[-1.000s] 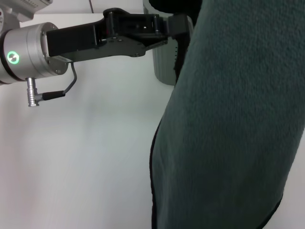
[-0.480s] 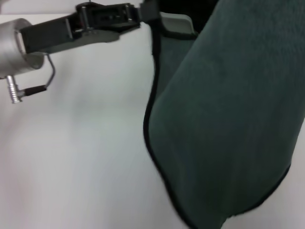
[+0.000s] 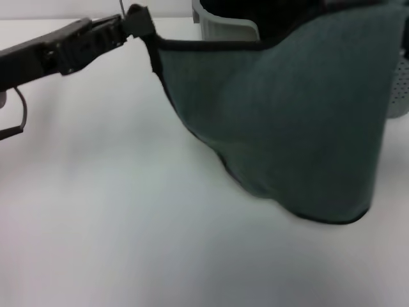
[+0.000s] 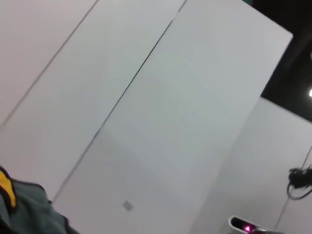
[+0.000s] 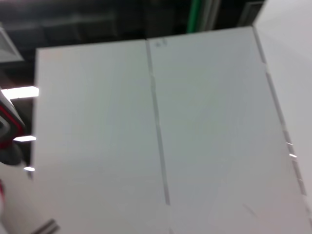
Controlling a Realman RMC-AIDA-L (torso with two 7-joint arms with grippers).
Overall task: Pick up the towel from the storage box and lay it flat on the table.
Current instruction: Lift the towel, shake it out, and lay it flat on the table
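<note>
Towel [image 3: 287, 128] lifted out of box [image 3: 223, 29], corner clamped by left gripper [image 3: 137, 22], hanging above table [image 3: 96, 211]. Right gripper unseen. Left: spreading it flat.

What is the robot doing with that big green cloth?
The robot is holding up a towel and spreading it out in the air. Its left gripper pinches one top corner, and the cloth's top edge runs off to the robot's right, where the other arm is out of sight. The towel hangs above the white table, in front of the storage box, and has not been laid down flat yet.
</note>
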